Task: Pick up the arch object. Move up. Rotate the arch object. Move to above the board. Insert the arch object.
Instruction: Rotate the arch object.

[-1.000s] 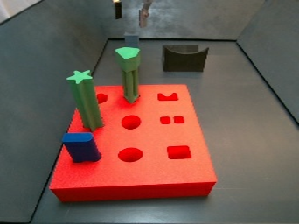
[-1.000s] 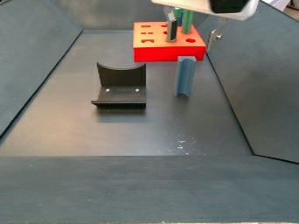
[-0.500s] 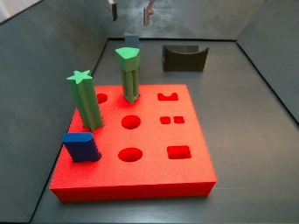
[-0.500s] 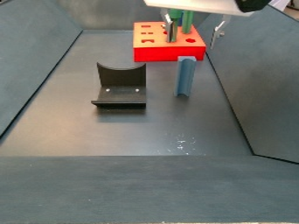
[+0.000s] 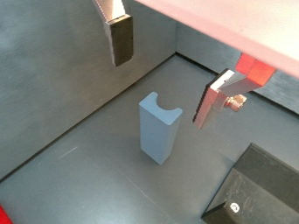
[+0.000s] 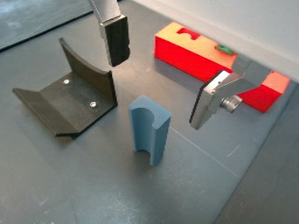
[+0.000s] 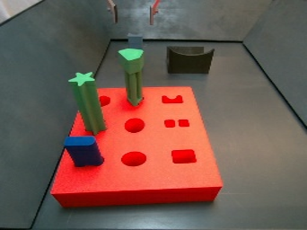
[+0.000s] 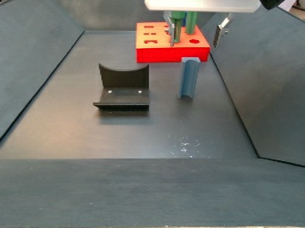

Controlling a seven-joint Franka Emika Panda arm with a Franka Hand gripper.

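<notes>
In a side view the red board (image 7: 138,148) lies nearest, with a short blue block (image 7: 83,150) at its front corner, two green pegs (image 7: 86,103) standing in it, and its arch hole (image 7: 175,97) unfilled; behind it the slate-blue arch object (image 7: 135,42) stands upright on the grey floor, mostly hidden by the taller green peg; the dark fixture (image 7: 188,59) sits beside it, apart.

The gripper (image 6: 163,72) hangs above the arch object (image 6: 149,129) with its jaws spread wide and nothing between them; in both wrist views the two fingers (image 5: 121,40) straddle the peg from above, touching nothing.

The pick-up appears not yet made; the risks I judge from here: a descent slightly off-centre could let one finger (image 6: 212,98) strike the notched top and tip the slender peg; closing too high could give a weak hold that slips during the rotation; a skewed grip would leave the arch misaligned with its hole, jamming it at the board.
</notes>
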